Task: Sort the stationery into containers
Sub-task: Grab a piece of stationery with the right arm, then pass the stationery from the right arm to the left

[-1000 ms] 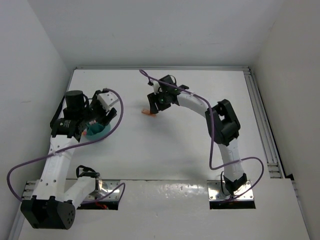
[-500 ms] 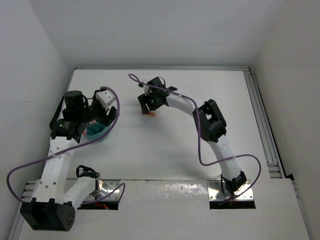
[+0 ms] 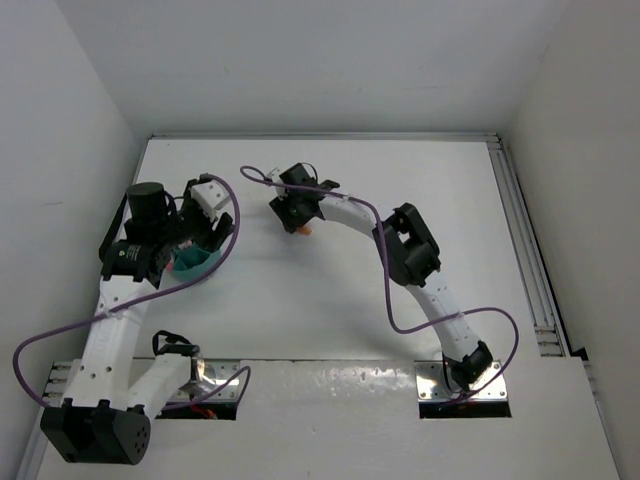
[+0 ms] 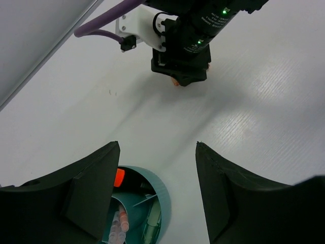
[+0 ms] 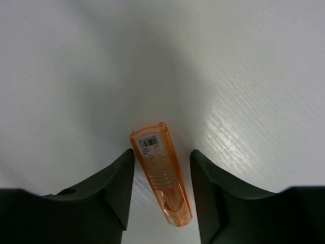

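Observation:
An orange highlighter (image 5: 161, 173) lies flat on the white table, also visible in the top view (image 3: 304, 230). My right gripper (image 5: 162, 155) is open and straddles it, one finger on each side, with small gaps. The teal bowl (image 4: 163, 198) sits at the left of the table (image 3: 197, 266). Its compartments hold an orange-capped pen (image 4: 119, 178), pinkish pens (image 4: 120, 223) and a mint green one (image 4: 151, 221). My left gripper (image 4: 157, 147) is open and empty high above the bowl's rim. The right gripper also shows in the left wrist view (image 4: 183, 61).
A white wall stands close on the left (image 3: 70, 150). A metal rail (image 3: 525, 240) runs along the table's right edge. Purple cables loop off both arms (image 3: 265, 178).
My right gripper has moved left and come over the orange highlighter, which stayed in place. The left arm and the bowl have not moved.

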You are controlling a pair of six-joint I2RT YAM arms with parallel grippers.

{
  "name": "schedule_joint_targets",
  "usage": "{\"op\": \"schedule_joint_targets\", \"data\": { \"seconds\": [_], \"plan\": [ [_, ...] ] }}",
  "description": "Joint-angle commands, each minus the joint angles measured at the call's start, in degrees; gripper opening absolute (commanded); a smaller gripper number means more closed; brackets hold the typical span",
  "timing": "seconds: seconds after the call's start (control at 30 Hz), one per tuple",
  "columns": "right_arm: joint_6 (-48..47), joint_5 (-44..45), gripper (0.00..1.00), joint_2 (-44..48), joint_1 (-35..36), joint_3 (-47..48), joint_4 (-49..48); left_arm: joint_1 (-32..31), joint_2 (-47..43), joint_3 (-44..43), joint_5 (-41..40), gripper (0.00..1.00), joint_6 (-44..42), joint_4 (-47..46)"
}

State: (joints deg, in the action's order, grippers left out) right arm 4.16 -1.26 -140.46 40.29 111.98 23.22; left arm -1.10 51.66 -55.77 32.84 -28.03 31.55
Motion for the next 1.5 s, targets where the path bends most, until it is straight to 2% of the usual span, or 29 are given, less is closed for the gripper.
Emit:
{"op": "schedule_joint_targets", "data": {
  "seconds": [0.0, 0.03, 0.07, 0.13, 0.17, 0.27, 0.3, 0.4, 0.43, 0.57, 0.77, 0.93, 1.07, 1.17, 1.47],
  "plan": [
    [-1.61, 2.58, 0.45, -1.3, -0.13, 1.48, 2.7, -0.57, -1.21, 0.31, 0.03, 0.68, -0.36, -2.46],
    [-1.79, 2.58, 0.41, -1.3, -0.21, 1.4, 2.97, -0.57, -1.3, 0.31, 0.03, 0.68, -0.36, -2.46],
    [-1.79, 2.4, 0.33, -1.13, -0.13, 1.05, 3.23, -0.57, -1.38, 0.22, 0.21, 0.67, -0.36, -2.37],
    [-0.83, 1.53, 0.25, 0.36, -0.13, -0.44, 4.02, -0.57, -1.82, 0.4, 1.17, 0.67, -1.23, -2.11],
    [0.22, 1.52, 0.18, 1.24, -0.04, -1.15, 4.46, -0.57, -2.09, 0.74, 2.22, 0.67, -2.19, -1.24],
    [6.8, -4.68, 0.02, 6.33, -0.3, -4.57, 6.56, -0.65, -4.1, 1.97, 8.1, 0.68, -10.53, 3.31],
    [10.74, -6.63, 0.0, 7.82, -0.22, -5.54, 6.92, -0.74, -5.15, 2.76, 11.77, 0.67, -13.51, 5.26],
    [18.04, -14.37, 0.0, 14.5, 0.05, -13.6, 5.61, -2.49, -6.04, 3.12, 17.16, 0.67, -31.66, 15.36],
    [19.46, -15.69, 0.0, 17.47, 0.31, -15.03, 5.0, -3.28, -5.96, 3.3, 17.17, 0.67, -35.21, 19.65],
    [27.45, -25.25, 0.0, 21.63, 1.71, -21.27, 2.01, -9.07, -6.66, 5.84, 12.08, 0.65, -44.11, 23.03],
    [35.81, -37.57, 0.0, 23.13, 3.3, -24.36, -3.79, -19.17, -4.82, 5.93, 9.88, 0.62, -40.71, 21.89],
    [42.13, -41.8, 0.0, 23.04, 3.65, -25.41, -7.74, -27.61, -2.18, 5.85, 5.76, 0.59, -37.19, 18.11],
    [49.16, -46.02, 0.0, 23.57, 3.74, -29.88, -13.8, -31.75, -0.25, 6.2, 2.32, 0.55, -35.26, 15.3],
    [53.21, -47.87, 0.0, 24.01, 4.09, -32.26, -17.77, -32.29, 1.16, 5.93, 1.09, 0.55, -34.37, 13.98],
    [55.43, -48.93, 0.0, 25.68, 5.85, -32.53, -19.27, -34.05, 4.15, 5.93, 0.56, 0.56, -36.57, 16.43]
  ]
}}
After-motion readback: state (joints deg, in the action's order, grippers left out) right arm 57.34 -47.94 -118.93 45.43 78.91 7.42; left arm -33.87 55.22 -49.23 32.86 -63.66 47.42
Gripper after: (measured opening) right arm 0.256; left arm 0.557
